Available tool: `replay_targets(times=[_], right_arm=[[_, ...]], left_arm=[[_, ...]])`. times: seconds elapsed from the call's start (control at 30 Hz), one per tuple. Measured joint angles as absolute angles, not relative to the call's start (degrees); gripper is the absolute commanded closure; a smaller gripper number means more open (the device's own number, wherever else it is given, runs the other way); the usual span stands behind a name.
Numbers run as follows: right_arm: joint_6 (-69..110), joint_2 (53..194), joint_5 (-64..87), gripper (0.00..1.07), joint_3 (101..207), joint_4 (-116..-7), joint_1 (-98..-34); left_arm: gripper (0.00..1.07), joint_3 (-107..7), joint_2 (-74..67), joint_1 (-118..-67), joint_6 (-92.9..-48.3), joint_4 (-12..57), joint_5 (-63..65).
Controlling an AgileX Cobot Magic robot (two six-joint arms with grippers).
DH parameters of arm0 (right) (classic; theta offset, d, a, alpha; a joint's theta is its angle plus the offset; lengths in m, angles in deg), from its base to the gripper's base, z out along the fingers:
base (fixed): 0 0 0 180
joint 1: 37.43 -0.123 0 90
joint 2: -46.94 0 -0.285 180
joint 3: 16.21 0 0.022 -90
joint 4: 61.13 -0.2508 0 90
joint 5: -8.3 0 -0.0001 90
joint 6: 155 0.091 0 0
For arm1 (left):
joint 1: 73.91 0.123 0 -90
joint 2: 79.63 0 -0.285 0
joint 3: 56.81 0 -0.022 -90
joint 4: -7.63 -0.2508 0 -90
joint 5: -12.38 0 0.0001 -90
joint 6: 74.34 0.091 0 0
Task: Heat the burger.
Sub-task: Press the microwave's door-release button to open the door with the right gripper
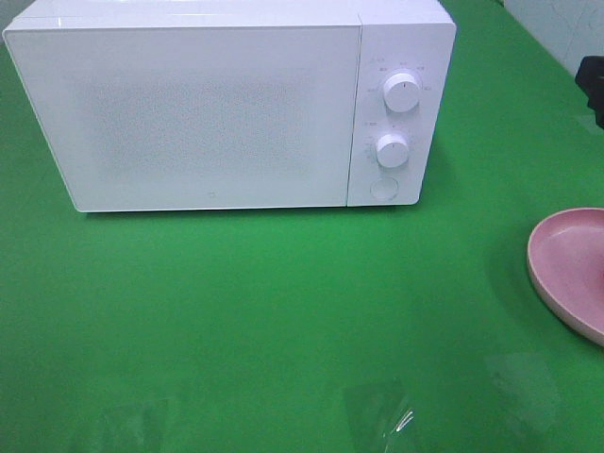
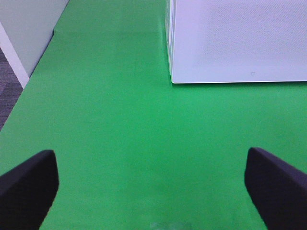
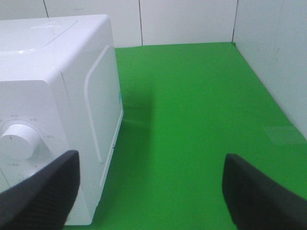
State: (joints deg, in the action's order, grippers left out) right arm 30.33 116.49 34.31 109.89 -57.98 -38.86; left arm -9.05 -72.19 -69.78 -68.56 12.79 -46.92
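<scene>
Centrally sits the closed microwave, pink plate rightward.

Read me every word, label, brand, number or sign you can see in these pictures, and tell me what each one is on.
No text here is legible.
On the microwave door: a tiny mark near its lower edge, too small to read.
Around the upper knob: faint print, too blurred to read.
Around the lower knob: faint print, too blurred to read.
On the pink plate: no text.
</scene>
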Motion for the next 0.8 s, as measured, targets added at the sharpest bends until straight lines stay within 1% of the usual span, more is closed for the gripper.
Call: replay_targets(times=[0.03, 0.1, 0.13, 0.17, 0.27, 0.33, 0.37, 0.4, 0.43, 0.5, 0.53, 0.57, 0.6, 0.67, 0.7, 0.73, 0.77, 0.8], right_arm=[[30.3, 116.5, 34.3, 0.33, 109.9, -58.0, -38.9], [24.7, 117.9, 40.6, 0.33, 107.4, -64.9, -38.9], [24.7, 117.9, 40.6, 0.33, 107.4, -64.9, -38.9], [22.2, 118.4, 43.2, 0.33, 106.0, -68.2, -38.9], [21.4, 118.5, 44.1, 0.33, 105.5, -69.4, -38.9], [19.1, 118.6, 47.0, 0.33, 104.1, -74.8, -41.4], [19.1, 118.6, 47.0, 0.33, 104.1, -74.8, -41.4], [16.8, 118.9, 47.8, 0.33, 103.7, -77.3, -43.8], [16.8, 118.9, 47.8, 0.33, 103.7, -77.3, -43.8], [12.6, 119.9, 49.3, 0.33, 103.6, -81.0, -47.2], [12.6, 119.9, 49.3, 0.33, 103.6, -81.0, -47.2], [10.6, 120.7, 50.7, 0.33, 103.6, -83.4, -49.3], [10.6, 120.7, 50.7, 0.33, 103.6, -83.4, -49.3], [8.4, 122.1, 53.6, 0.33, 103.6, -86.0, -52.4], [8.4, 122.1, 53.6, 0.33, 103.6, -86.0, -52.4], [8.1, 123.3, 55.4, 0.33, 103.6, -87.3, -54.8], [8.1, 123.3, 55.4, 0.33, 103.6, -87.3, -54.8], [7.9, 124.7, 57.1, 0.33, 103.6, -89.0, -57.3]], left_arm=[[0.07, -9.0, -72.2, -69.8, -68.6, 12.8, -46.9], [0.07, -9.0, -72.2, -69.8, -68.6, 12.8, -46.9], [0.07, -9.0, -72.2, -69.8, -68.6, 12.8, -46.9], [0.07, -9.0, -72.2, -69.8, -68.6, 12.8, -46.9], [0.07, -9.0, -72.2, -69.8, -68.6, 12.8, -46.9], [0.07, -9.0, -72.2, -69.8, -68.6, 12.8, -46.9], [0.07, -9.0, -72.2, -69.8, -68.6, 12.8, -46.9], [0.07, -9.0, -72.2, -69.8, -68.6, 12.8, -46.9], [0.07, -9.0, -72.2, -69.8, -68.6, 12.8, -46.9], [0.07, -9.0, -72.2, -69.8, -68.6, 12.8, -46.9], [0.07, -9.0, -72.2, -69.8, -68.6, 12.8, -46.9], [0.07, -9.0, -72.2, -69.8, -68.6, 12.8, -46.9], [0.07, -9.0, -72.2, -69.8, -68.6, 12.8, -46.9], [0.07, -9.0, -72.2, -69.8, -68.6, 12.8, -46.9], [0.07, -9.0, -72.2, -69.8, -68.6, 12.8, -46.9], [0.07, -9.0, -72.2, -69.8, -68.6, 12.8, -46.9], [0.07, -9.0, -72.2, -69.8, -68.6, 12.8, -46.9], [0.07, -9.0, -72.2, -69.8, -68.6, 12.8, -46.9]])
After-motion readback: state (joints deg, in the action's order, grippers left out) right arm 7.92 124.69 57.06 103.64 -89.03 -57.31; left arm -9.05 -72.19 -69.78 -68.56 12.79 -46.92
